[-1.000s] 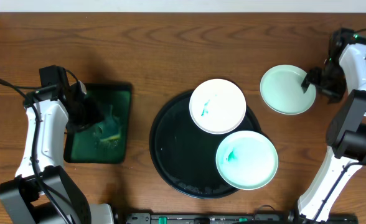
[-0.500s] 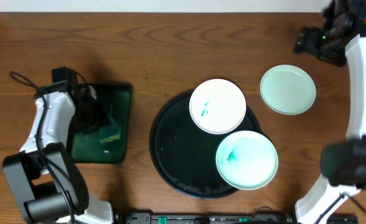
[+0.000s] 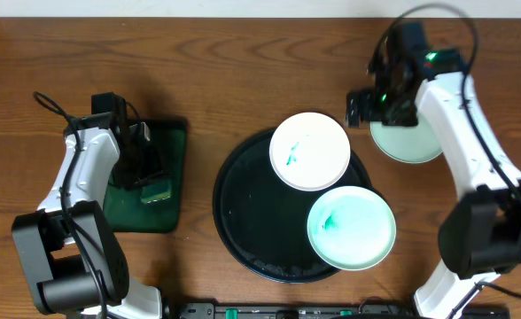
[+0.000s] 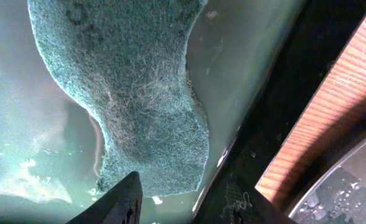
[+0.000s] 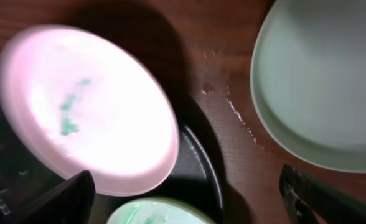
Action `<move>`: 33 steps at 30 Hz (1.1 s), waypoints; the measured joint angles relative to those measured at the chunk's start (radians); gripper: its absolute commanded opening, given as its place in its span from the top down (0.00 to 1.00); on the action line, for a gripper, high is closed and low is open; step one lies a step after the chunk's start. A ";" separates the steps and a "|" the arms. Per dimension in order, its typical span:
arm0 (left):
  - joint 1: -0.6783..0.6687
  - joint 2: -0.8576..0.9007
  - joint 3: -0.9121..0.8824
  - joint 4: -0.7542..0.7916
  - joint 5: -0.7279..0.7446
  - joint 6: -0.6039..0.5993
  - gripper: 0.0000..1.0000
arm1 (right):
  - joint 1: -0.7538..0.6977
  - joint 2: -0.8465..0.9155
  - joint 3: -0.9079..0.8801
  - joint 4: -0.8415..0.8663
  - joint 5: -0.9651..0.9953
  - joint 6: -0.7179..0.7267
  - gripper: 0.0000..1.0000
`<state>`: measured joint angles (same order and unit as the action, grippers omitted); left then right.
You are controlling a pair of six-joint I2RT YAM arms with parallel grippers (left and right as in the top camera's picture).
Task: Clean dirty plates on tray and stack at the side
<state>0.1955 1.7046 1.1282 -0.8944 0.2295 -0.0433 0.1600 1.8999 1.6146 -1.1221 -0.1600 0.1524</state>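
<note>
Overhead shows 3 plates, 1 round black tray (image 3: 260, 213), 1 rectangular dark-green tray (image 3: 174, 146), 1 sponge (image 3: 157, 191) and 2 arms on a wooden table (image 3: 243, 71). The upper plate (image 3: 309, 151) sits on the tray's far rim and overhangs it, with a small teal smear left of its middle. The lower plate (image 3: 351, 227) lies on the tray's near right side, its edge past the rim, with a teal smear too. The third plate (image 3: 411, 143) rests on the table off the tray's far right, apart from the rim and with no smear visible; the right arm crosses and hides its far edge. The right gripper (image 3: 360, 108) hangs beyond the tray's far right edge, between the upper and third plates, its fingers spread wide and holding nothing. Well to the left of the tray, the dark-green tray holds cloudy water and the green sponge. The left gripper (image 3: 139, 161) is down inside it, fingers partly apart at the sponge's end; whether they pinch it cannot be told. The left wrist view cuts the sponge off at the top.
</note>
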 measured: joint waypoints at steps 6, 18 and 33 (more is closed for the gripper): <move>0.000 0.000 0.000 0.000 0.000 0.000 0.54 | 0.002 0.005 -0.201 0.194 -0.026 -0.004 0.11; 0.000 0.000 0.000 -0.003 0.001 0.000 0.54 | 0.089 0.005 -0.373 0.554 -0.154 -0.037 0.25; 0.000 0.000 0.000 -0.003 0.004 0.000 0.54 | 0.115 0.005 -0.374 0.491 -0.104 -0.003 0.51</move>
<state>0.1955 1.7046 1.1282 -0.8978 0.2337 -0.0433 0.2752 1.9045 1.2404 -0.6315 -0.2638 0.1493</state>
